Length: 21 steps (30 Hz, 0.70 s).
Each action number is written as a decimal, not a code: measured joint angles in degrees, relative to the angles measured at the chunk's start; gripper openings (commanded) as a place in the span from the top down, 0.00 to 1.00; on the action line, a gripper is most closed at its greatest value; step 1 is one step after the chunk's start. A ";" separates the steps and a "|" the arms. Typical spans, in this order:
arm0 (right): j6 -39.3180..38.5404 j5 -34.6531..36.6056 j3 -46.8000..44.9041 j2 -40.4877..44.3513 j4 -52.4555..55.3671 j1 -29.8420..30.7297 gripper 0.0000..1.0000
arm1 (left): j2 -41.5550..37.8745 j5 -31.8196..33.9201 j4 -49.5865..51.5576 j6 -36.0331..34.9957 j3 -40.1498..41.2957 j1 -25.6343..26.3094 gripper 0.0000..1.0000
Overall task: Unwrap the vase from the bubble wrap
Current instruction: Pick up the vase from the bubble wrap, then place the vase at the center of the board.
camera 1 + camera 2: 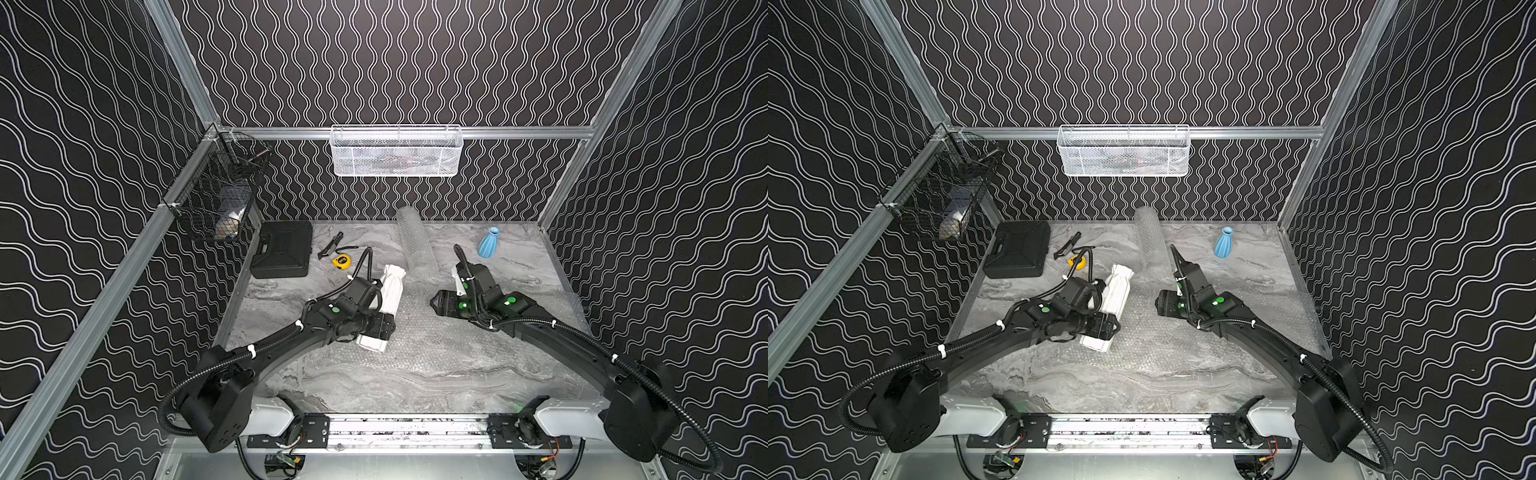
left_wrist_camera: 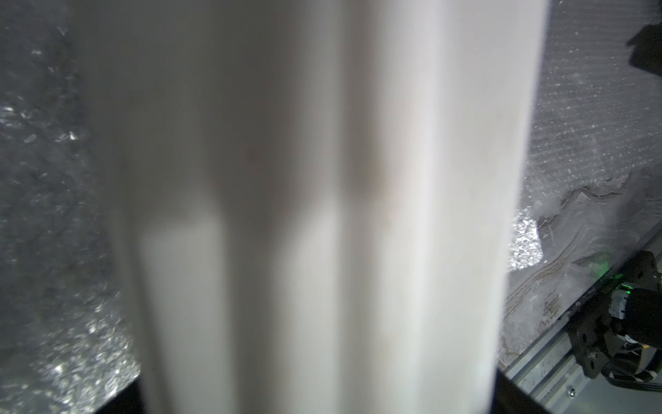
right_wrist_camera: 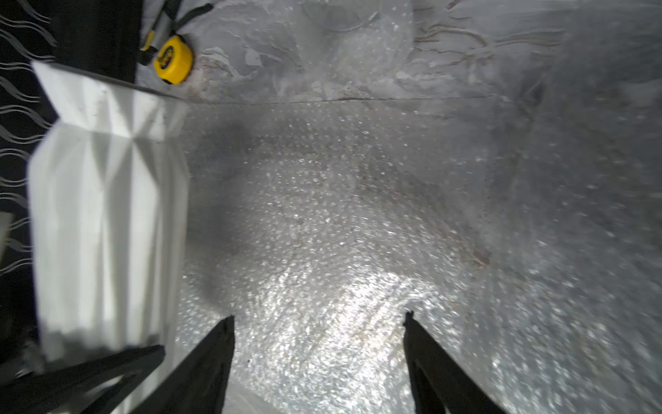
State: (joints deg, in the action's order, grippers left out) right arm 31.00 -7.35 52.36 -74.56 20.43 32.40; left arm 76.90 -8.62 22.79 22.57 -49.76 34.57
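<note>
Black walls point(image 1: 415, 62) with white wavy lines close in a grey marbled tabletop point(image 1: 374, 386). A sheet of clear bubble wrap point(image 1: 440, 332) lies spread flat across the table's middle and right. At the sheet's left edge is the white faceted vase point(image 1: 392, 286), bare of any wrap and tilted with its flared neck toward the back.

The left gripper point(image 1: 376, 326) straddles the vase's lower body and appears clamped on it; its wrist view shows little but blurred white ceramic. The right gripper point(image 3: 318, 322) hangs well above the sheet with its jaws spread and nothing between them.

The main risk, as I judge it, is the hold on the vase. The surface looks smooth and ridged and the clamp sits toward the base, so the neck end could swing down or the vase could slip onto the hard marble. A yellow tape measure point(image 1: 341, 261) lies near the neck and could be knocked. The right gripper, if lowered to the sheet, could snag it and drag it under the vase.
</note>
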 measured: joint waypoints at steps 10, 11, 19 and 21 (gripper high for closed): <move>1.81 -21.99 0.46 -1.44 -12.85 -2.49 0.10 | -4.72 -5.49 -6.12 -1.25 1.11 2.60 0.27; 2.21 -23.08 0.70 -1.51 -13.70 -2.51 0.09 | -5.03 -5.92 -6.54 -1.36 1.22 2.84 0.27; 2.40 -28.28 2.08 -1.97 -17.68 -2.56 0.08 | -7.26 -9.49 -9.53 -1.51 2.23 3.87 0.27; 2.40 -29.03 2.32 -2.14 -18.14 -2.56 0.08 | -7.61 -10.32 -10.21 -1.51 2.23 4.15 0.27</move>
State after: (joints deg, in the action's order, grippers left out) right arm 33.41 -36.38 54.68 -76.71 2.28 29.85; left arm 69.30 -18.94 12.58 21.06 -47.53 38.72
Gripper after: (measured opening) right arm 0.923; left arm 0.851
